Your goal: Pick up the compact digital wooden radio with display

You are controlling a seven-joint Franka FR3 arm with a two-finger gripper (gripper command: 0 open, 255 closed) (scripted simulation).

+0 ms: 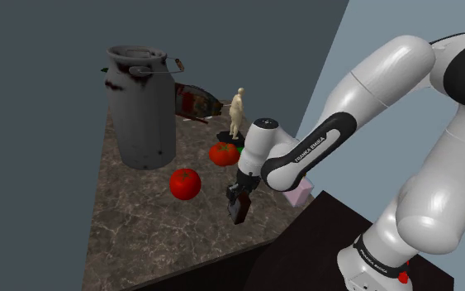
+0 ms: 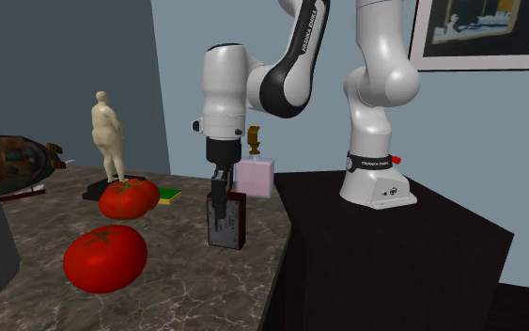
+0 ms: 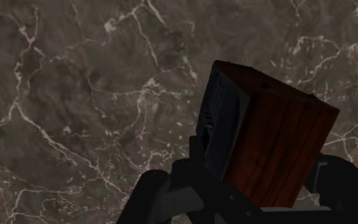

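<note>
Near the lower middle of the shoulder view, the gripper (image 1: 238, 205) hangs from the white wrist over the marble counter (image 1: 139, 236), fingers pointing down. I read the tool as clamped on the radio (image 2: 231, 228) — a small upright box with reddish-brown wood sides and a dark front face. The wrist view confirms this: a black finger (image 3: 166, 192) sits on each side of the box, which is clasped between them and seen tilted against the veined stone.

Radio position: the second exterior view places it at frame centre, directly beneath the wrist and close to the counter edge that meets the dark stand (image 2: 394, 259). I cannot tell whether its base touches the counter or clears it.

Surrounding items:
- Near tomato (image 1: 185, 183): left of the gripper in the shoulder view, apart from it.
- Far tomato (image 1: 224, 153): above the gripper in that frame, just below the figurine.
- Figurine (image 1: 237, 112): pale, standing on a dark base, upper middle of the shoulder view.
- Metal can (image 1: 144, 107): tall, grey, lidded — upper left of the shoulder view.
- Pink bottle (image 2: 255, 177): box-shaped with a brown cap, just above and right of the radio in the second exterior view.
- Framed picture (image 2: 486, 33): on the wall, upper right of that view.
</note>
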